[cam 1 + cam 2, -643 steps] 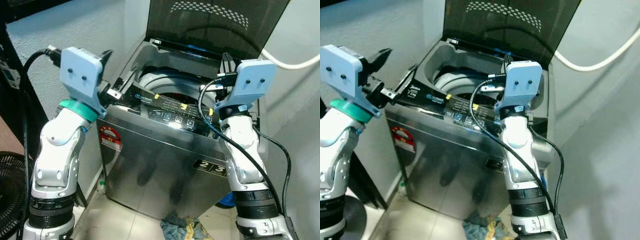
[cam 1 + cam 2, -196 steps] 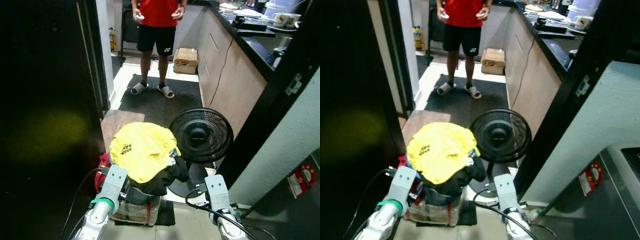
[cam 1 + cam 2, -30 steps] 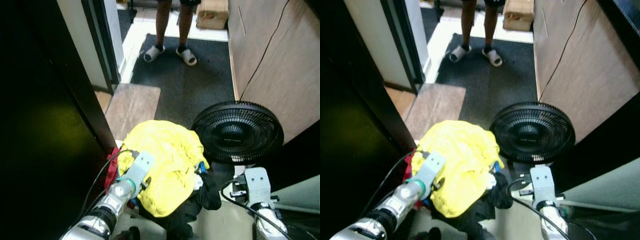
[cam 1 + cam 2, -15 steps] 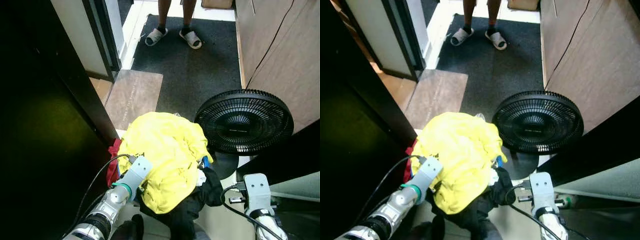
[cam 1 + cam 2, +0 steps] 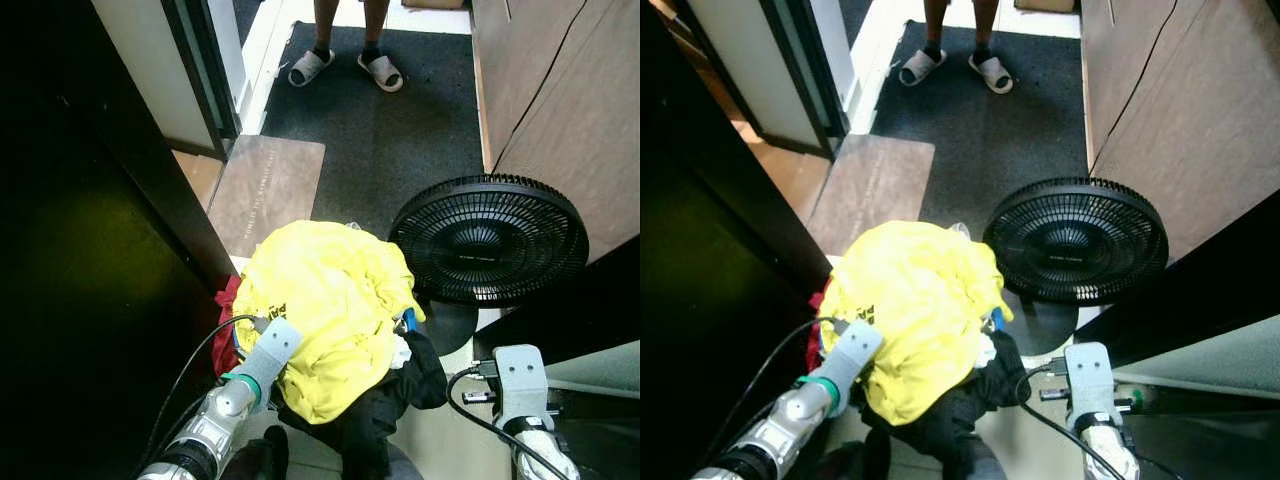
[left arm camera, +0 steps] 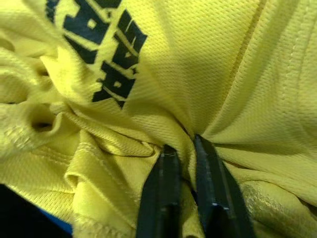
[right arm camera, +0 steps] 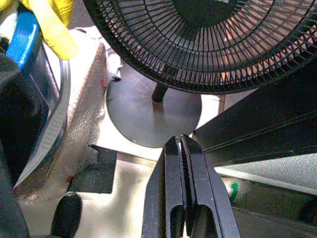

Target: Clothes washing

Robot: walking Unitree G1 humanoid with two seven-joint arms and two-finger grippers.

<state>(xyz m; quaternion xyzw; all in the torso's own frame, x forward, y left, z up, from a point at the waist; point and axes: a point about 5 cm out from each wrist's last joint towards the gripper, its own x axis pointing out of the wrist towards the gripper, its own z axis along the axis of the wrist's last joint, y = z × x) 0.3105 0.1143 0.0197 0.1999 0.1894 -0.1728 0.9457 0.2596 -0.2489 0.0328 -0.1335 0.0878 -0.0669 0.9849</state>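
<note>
Yellow mesh fabric of the yellow shirt (image 6: 208, 74) is pinched between the two black fingers of the left hand (image 6: 182, 158), which are clamped on a fold just below the printed black lettering. Over the last second the left arm has settled lower against the near edge of the laundry pile (image 5: 350, 400), and the grip is now made; judged from this, the pick-up step is in hand and the lift can follow. The right hand (image 7: 184, 148) hangs idle, fingers together, above the floor beside the fan base (image 7: 153, 111). Beyond the left hand the shirt drapes over dark garments (image 5: 395, 385). Further out stands the black floor fan (image 5: 487, 240), then a dark mat (image 5: 400, 130) with a person's sandalled feet (image 5: 345, 68)
</note>
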